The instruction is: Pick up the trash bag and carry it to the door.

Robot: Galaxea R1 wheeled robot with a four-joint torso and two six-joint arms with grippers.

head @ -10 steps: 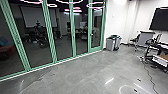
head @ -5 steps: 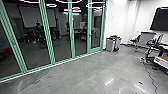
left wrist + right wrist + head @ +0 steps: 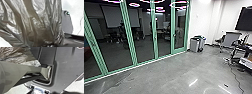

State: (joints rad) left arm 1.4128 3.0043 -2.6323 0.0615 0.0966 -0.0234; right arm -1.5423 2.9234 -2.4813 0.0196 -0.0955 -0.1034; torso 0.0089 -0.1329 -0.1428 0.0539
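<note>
In the head view, a door (image 3: 180,31), as I take it, is at the far end of the green-framed glass wall (image 3: 129,32), and open floor (image 3: 166,75) lies in front of it. The carry is unfinished: some of the way to the door is left. I count one such door, two grey bins (image 3: 194,45) just beside it, one dark screen (image 3: 244,20) on the wall and one cord (image 3: 234,78) on the floor.

In the left wrist view, the trash bag (image 3: 37,15) is large and creased, close to the camera and near the robot's dark plate (image 3: 76,41). The pick-up looks done, judging by that closeness. One bag. Whether the left claw is spread or pinching it, I cannot tell.

In the right wrist view, part of that same bag is beside one grey bar (image 3: 13,74) of the robot. The right claw's state I cannot tell either.
</note>
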